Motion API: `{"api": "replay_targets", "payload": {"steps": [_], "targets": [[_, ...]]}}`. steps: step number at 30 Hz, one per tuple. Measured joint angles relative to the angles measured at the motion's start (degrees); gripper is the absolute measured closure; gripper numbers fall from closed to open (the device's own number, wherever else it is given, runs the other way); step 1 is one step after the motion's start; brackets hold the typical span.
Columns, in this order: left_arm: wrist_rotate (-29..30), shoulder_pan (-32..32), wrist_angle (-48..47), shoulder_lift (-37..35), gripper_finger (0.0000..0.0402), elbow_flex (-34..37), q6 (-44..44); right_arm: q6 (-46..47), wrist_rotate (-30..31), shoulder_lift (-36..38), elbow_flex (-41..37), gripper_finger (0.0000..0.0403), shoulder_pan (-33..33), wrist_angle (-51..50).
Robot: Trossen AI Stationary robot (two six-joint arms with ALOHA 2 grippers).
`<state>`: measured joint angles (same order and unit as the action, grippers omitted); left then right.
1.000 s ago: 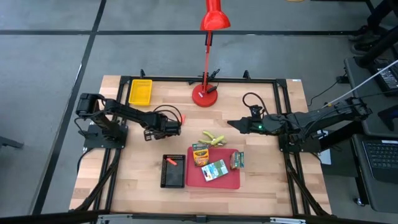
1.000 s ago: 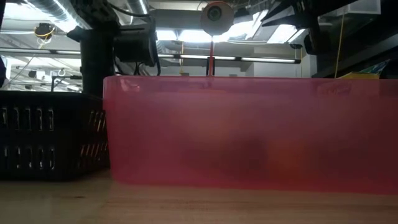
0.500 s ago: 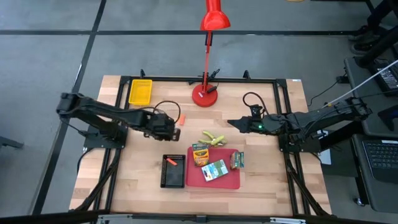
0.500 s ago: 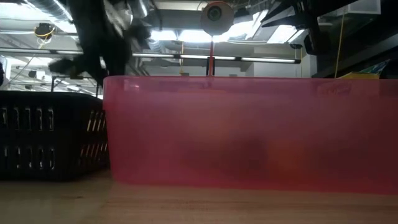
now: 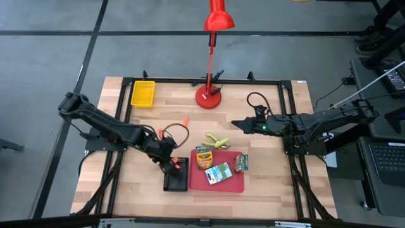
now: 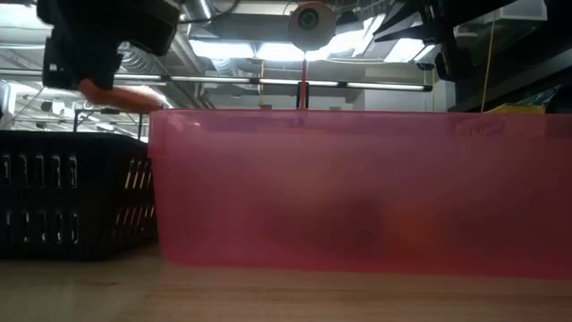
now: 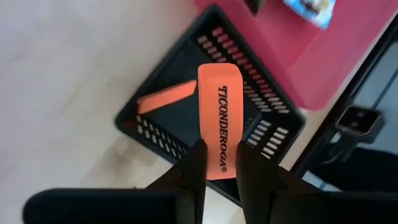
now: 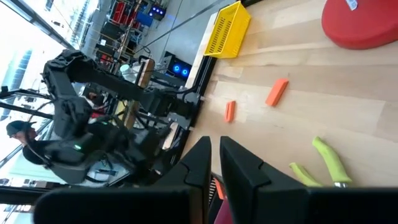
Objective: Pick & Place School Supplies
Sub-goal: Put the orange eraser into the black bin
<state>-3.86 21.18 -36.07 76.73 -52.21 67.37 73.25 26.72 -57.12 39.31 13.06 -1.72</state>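
Observation:
My left gripper (image 5: 171, 162) hovers over the black tray (image 5: 176, 182), shut on a short orange stick (image 7: 219, 118) printed TICONDEROGA; the low view shows that stick (image 6: 121, 95) above the black tray (image 6: 71, 192). A second orange stick (image 7: 165, 98) lies flat in that tray. Two more orange sticks (image 8: 277, 91) (image 8: 230, 111) lie on the wood. Three crayon boxes (image 5: 204, 156) (image 5: 220, 171) (image 5: 242, 163) rest on the red tray (image 5: 197, 183). The yellow-green scissors-like tool (image 5: 217, 140) lies on the table. My right gripper (image 5: 235, 125) waits shut, right of the tool. My left gripper pinches the orange stick by one end (image 7: 214, 163) between its two fingers (image 7: 194, 167). The stick juts out beyond the fingertips, its other end free. The fingers slant down from the table's left. The stick is lifted clear above the black tray.
A red desk lamp's base (image 5: 208, 97) stands at the far middle, and a yellow tray (image 5: 143, 93) sits at the far left. In the low view the red tray's wall (image 6: 357, 188) fills the foreground. Bare wood lies left of the black tray.
My left gripper has swung from the table's left-middle toward the near edge and come over the black tray, carrying the orange stick. In the low view it has come in with the stick above the tray. One orange stick on the wood has stayed where it was.

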Motion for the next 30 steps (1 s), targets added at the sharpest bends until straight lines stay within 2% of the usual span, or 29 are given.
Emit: {"api": "replay_targets", "payload": {"steps": [3,6,13,17,20,25,27,30], "targets": [[-1.4,0.2,3.3,3.6,0.0339,0.0,0.0,1.0,-0.6,0.0,0.0,0.0362,0.0,0.0],[-1.5,0.2,2.5,5.7,0.0321,0.0,2.4,1.6,-0.8,0.0,0.0,0.0362,0.6,0.0],[2.6,-1.0,2.9,5.2,0.0224,0.0,5.8,2.6,-0.8,0.0,0.0,0.0362,1.8,0.0],[5.1,-1.4,2.8,4.3,0.0189,0.0,7.4,2.4,-1.3,0.0,0.0,0.0362,1.8,0.0],[10.0,-2.6,-3.8,3.1,0.0182,0.0,18.5,2.4,-1.3,0.0,0.0,0.0362,1.8,0.0],[17.2,-4.4,-22.9,0.1,0.0192,0.0,50.5,1.2,-1.7,0.0,0.0,0.0362,1.8,0.0],[19.0,-4.8,-24.0,-0.3,0.0197,0.2,56.3,0.2,-1.7,0.0,0.0,0.0362,1.8,0.0],[19.1,-7.3,-21.9,0.9,0.0204,1.8,58.0,-1.1,-1.7,0.0,0.0,0.0362,1.4,0.0]]}}
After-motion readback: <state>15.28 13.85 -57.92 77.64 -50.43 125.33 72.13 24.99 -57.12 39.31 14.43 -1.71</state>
